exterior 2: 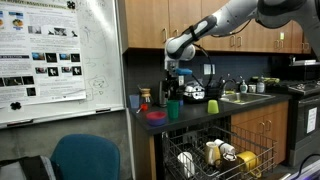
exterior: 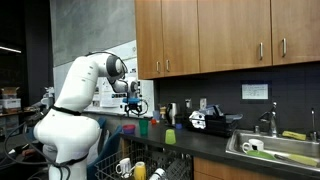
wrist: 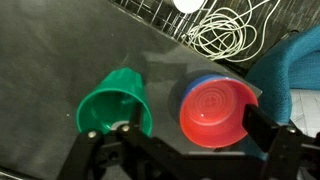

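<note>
- the fingers (wrist: 280, 145) stand wide apart with nothing between them, hanging above the dark tabletop (wrist: 60, 50).
- right below them, in the wrist view, are a green cup (wrist: 115, 105) and a red bowl (wrist: 215, 110). they sit side by side on the tabletop, close together with a narrow gap between them.
- the green cup stands upright with its mouth up, under one finger.
- the red bowl sits nested in a blue bowl (wrist: 198, 82), and only a strip of the blue rim shows. the other finger is just past its far side.
- in an exterior view the white arm (exterior 2: 235, 20) reaches in from above the tabletop, and the cup and bowls sit near the front edge.
- below that edge an open dishwasher rack (exterior 2: 215, 155) is pulled out, with dishes in it.
- in the wrist view a coil of white cable (wrist: 225, 30) and a blue chair (wrist: 295, 70) show past the tabletop's edge.
</note>
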You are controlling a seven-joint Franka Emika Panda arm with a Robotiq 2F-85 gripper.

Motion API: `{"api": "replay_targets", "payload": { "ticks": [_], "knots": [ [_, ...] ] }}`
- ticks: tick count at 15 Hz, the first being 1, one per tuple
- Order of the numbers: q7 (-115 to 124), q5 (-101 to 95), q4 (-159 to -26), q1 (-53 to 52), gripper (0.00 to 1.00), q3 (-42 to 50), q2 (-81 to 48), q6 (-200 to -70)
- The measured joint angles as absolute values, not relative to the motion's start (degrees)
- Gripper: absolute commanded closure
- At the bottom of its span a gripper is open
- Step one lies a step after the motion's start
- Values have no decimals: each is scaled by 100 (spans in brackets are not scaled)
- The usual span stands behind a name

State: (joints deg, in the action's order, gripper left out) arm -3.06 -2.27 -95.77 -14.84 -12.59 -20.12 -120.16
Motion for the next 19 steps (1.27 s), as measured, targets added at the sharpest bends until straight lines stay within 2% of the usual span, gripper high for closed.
{"api": "replay_targets", "payload": {
  "ticks": [8, 14, 19],
  "knots": [
    [-1798, 618, -12101, -572, 0, -979, -434, -12712],
    [-3945, 1359, -14043, -133, 0, -250, 437, -13639],
    [-5741, 2025, -15502, -56, 0, 514, 1115, -13721]
  ]
}}
